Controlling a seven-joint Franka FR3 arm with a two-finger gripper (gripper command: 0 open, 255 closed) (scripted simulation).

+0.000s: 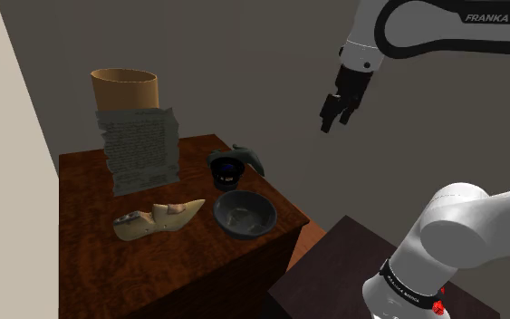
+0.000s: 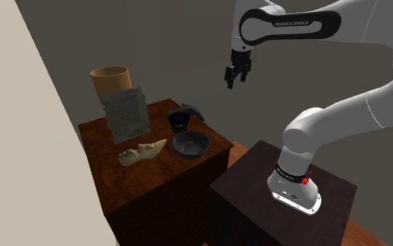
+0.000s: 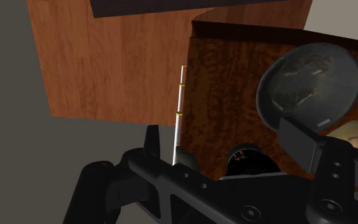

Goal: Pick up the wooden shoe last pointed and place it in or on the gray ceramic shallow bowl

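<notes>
A pale wooden shoe last (image 1: 158, 219) (image 2: 142, 152) lies on its side on the dark wooden table (image 1: 99, 272). Just to its right in the shoulder view sits the dark grey shallow bowl (image 1: 244, 214) (image 2: 190, 145) (image 3: 308, 86), with nothing in it. My gripper (image 1: 337, 113) (image 2: 234, 75) (image 3: 225, 143) hangs high in the air, above and beyond the table's right edge in the shoulder view. Its fingers stand open with nothing between them. In the wrist view a bit of the shoe last (image 3: 355, 130) shows past the bowl.
A dark cup (image 1: 228, 169) (image 2: 180, 120) stands just behind the bowl. A grey printed sheet (image 1: 139, 149) leans upright at the back of the table, with a tan cylinder (image 1: 126, 89) behind it. A beige wall runs along the shoulder view's left. The stand (image 2: 285, 203) is at lower right.
</notes>
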